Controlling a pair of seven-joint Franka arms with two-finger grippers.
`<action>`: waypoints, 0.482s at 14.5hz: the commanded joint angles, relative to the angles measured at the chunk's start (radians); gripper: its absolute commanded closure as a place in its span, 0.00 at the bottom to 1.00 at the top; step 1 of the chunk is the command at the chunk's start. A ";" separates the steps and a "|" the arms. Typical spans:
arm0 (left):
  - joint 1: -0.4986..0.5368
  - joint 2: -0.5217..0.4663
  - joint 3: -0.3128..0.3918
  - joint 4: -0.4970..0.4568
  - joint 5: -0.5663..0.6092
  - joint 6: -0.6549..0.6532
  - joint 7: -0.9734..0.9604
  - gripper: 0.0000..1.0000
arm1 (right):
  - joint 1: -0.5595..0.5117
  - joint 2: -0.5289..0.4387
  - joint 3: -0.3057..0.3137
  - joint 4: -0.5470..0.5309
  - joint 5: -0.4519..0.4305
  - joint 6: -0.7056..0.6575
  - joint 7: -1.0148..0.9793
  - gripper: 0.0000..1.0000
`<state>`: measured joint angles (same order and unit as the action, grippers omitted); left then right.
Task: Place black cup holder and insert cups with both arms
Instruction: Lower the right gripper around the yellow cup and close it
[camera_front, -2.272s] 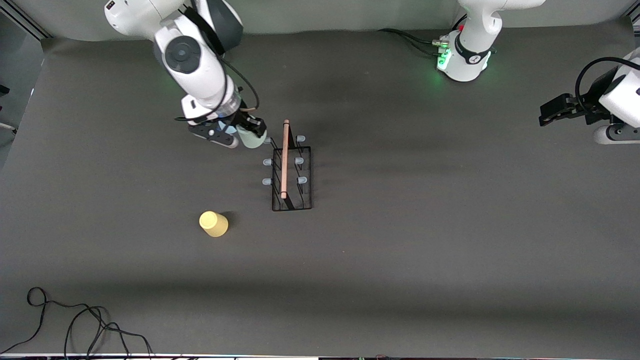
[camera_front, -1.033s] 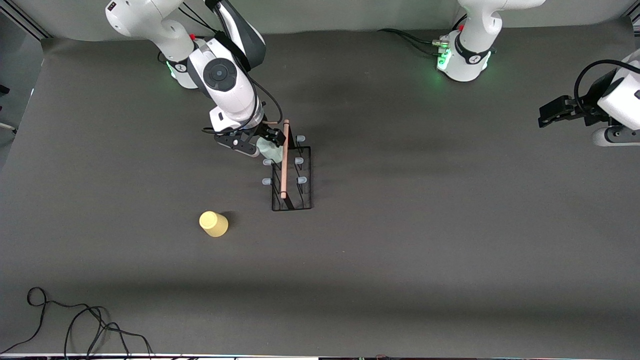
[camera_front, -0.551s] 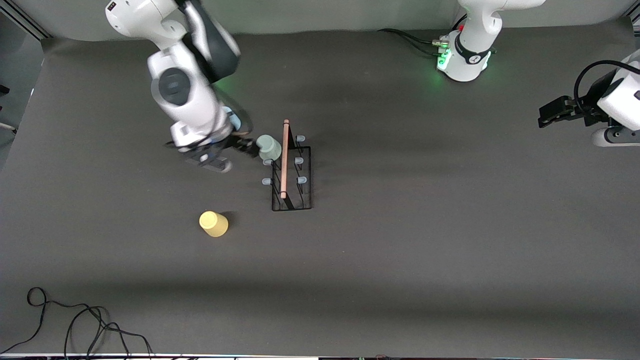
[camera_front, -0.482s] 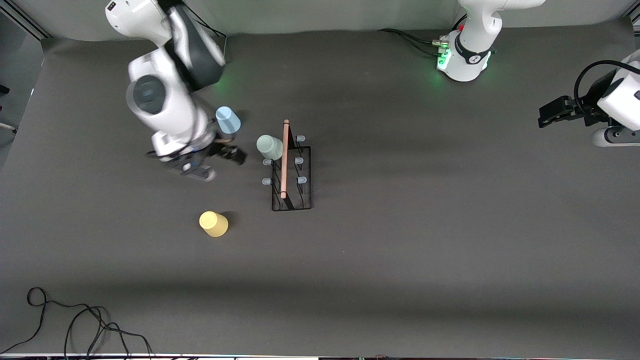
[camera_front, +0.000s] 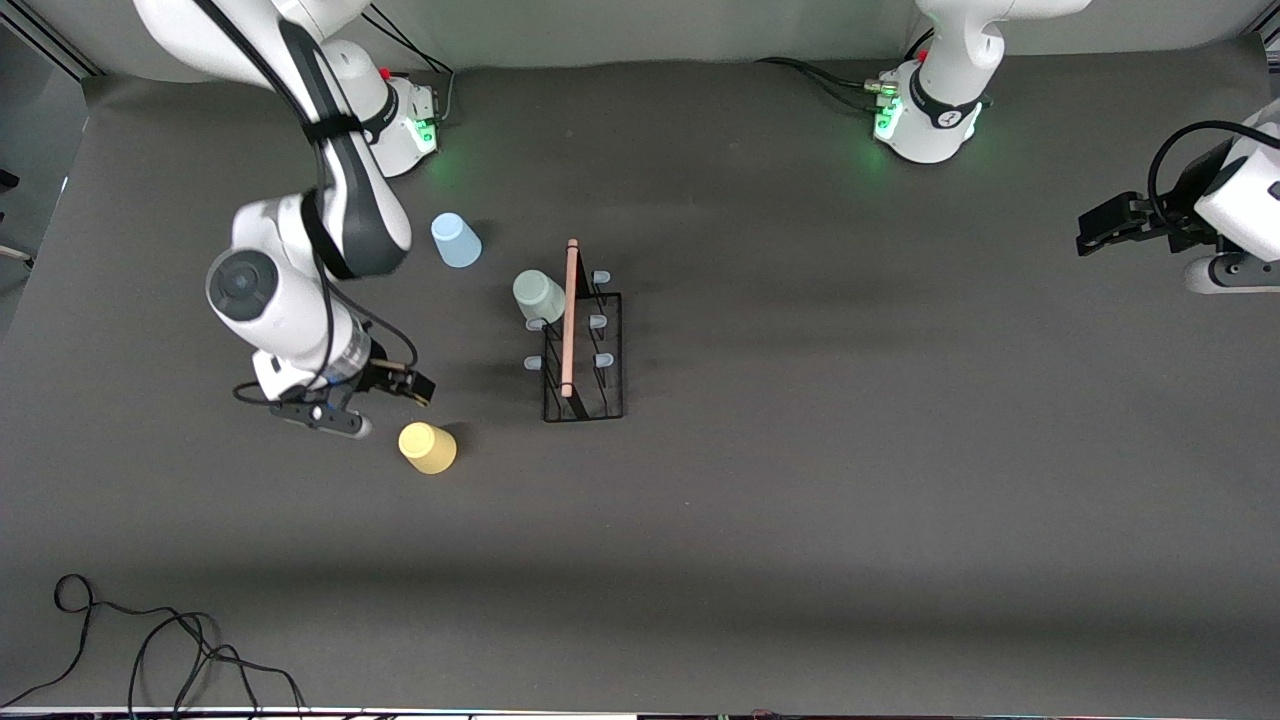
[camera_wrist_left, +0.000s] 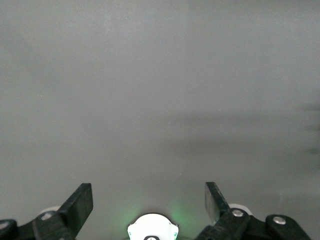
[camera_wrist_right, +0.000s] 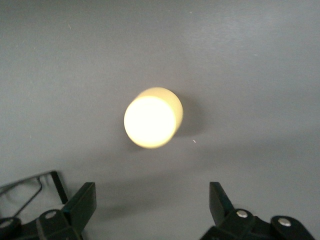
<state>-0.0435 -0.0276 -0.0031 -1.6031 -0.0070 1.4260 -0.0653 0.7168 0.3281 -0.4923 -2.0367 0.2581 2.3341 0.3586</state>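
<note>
The black cup holder stands mid-table, its wooden rod handle on top. The pale green cup sits upside down on one of its pegs, on the side toward the right arm's end. The light blue cup stands upside down on the table, farther from the front camera. The yellow cup stands upside down nearer the camera. My right gripper is open and empty, well above the table beside the yellow cup; the right wrist view shows that cup ahead of the open gripper. My left gripper waits, open and empty.
A corner of the holder's wire base shows in the right wrist view. The left arm's base with green light shows in the left wrist view. A black cable lies near the table's front edge at the right arm's end.
My right gripper put the pale green cup on a holder peg, let go, and moved toward the front camera to beside the yellow cup. The left arm has not moved.
</note>
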 joint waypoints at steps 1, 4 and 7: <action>-0.012 -0.012 0.009 -0.014 0.009 0.011 0.008 0.00 | -0.014 0.135 -0.002 0.113 0.146 0.004 -0.116 0.00; -0.012 -0.012 0.009 -0.014 0.009 0.011 0.008 0.00 | -0.014 0.213 0.000 0.150 0.156 0.040 -0.118 0.00; -0.012 -0.012 0.009 -0.014 0.009 0.011 0.008 0.00 | -0.016 0.246 -0.002 0.150 0.156 0.065 -0.121 0.00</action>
<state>-0.0435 -0.0275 -0.0030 -1.6035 -0.0069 1.4260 -0.0653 0.7063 0.5442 -0.4909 -1.9134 0.3825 2.3890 0.2739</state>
